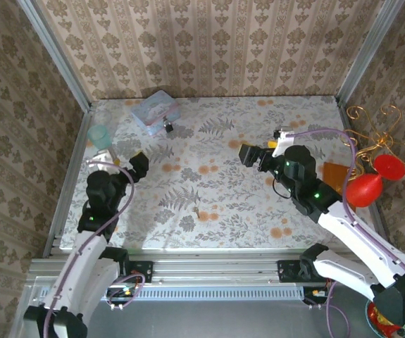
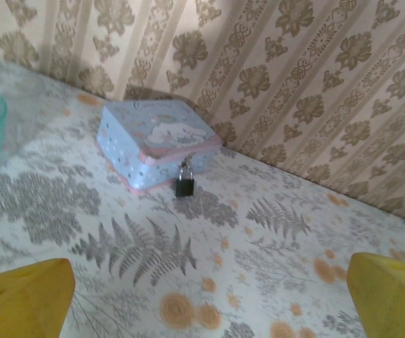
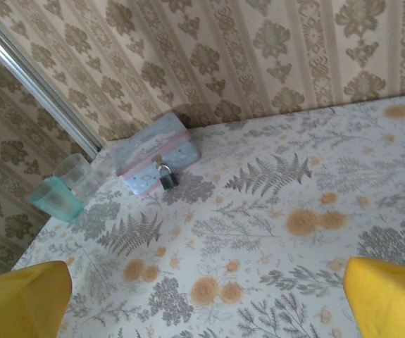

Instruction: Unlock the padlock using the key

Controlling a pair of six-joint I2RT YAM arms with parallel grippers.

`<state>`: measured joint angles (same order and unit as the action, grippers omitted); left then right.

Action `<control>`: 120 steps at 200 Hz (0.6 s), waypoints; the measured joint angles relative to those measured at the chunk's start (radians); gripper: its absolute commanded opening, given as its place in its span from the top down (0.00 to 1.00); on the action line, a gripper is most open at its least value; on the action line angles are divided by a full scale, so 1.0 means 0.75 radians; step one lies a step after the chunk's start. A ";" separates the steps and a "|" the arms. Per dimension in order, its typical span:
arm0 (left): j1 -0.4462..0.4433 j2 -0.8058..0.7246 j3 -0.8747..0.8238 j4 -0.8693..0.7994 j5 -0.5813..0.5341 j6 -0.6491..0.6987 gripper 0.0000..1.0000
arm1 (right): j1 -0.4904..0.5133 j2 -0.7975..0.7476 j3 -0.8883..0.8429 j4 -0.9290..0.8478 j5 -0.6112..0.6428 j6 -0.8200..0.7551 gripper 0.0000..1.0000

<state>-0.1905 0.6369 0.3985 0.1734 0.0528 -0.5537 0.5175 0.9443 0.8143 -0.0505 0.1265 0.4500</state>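
The padlock (image 1: 168, 127), tiny with a black body and a silvery shackle, hangs at the front of a pale blue box (image 1: 156, 110) at the table's back left. It also shows as the padlock (image 2: 184, 183) against the box (image 2: 153, 141), and as the padlock (image 3: 165, 176) on the box (image 3: 153, 151). A small dark sliver (image 1: 197, 213) lies near the table's middle front; I cannot tell whether it is the key. My left gripper (image 1: 137, 163) (image 2: 206, 296) is open above the cloth, well short of the box. My right gripper (image 1: 255, 153) (image 3: 202, 299) is open and holds nothing.
A teal cup (image 1: 101, 135) (image 3: 58, 201) and a clear cup (image 1: 102, 113) (image 3: 75, 172) stand by the left wall. Red balloon shapes (image 1: 364, 189) and gold wire (image 1: 371, 134) sit past the table's right edge. Patterned walls close the back and sides.
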 measured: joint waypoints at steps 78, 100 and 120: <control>0.021 -0.069 -0.080 -0.244 0.104 -0.039 0.00 | 0.305 0.347 0.388 -0.441 0.028 0.014 0.10; 0.021 -0.137 -0.125 -0.323 0.096 -0.014 0.00 | 0.402 0.464 0.459 -0.541 0.048 0.050 0.16; 0.021 -0.218 -0.180 -0.369 0.082 0.006 0.00 | 0.474 0.596 0.508 -0.608 0.041 0.071 0.23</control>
<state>-0.1749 0.4732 0.2638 -0.1032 0.1143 -0.5491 0.8730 1.3911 1.1950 -0.5068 0.1574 0.5034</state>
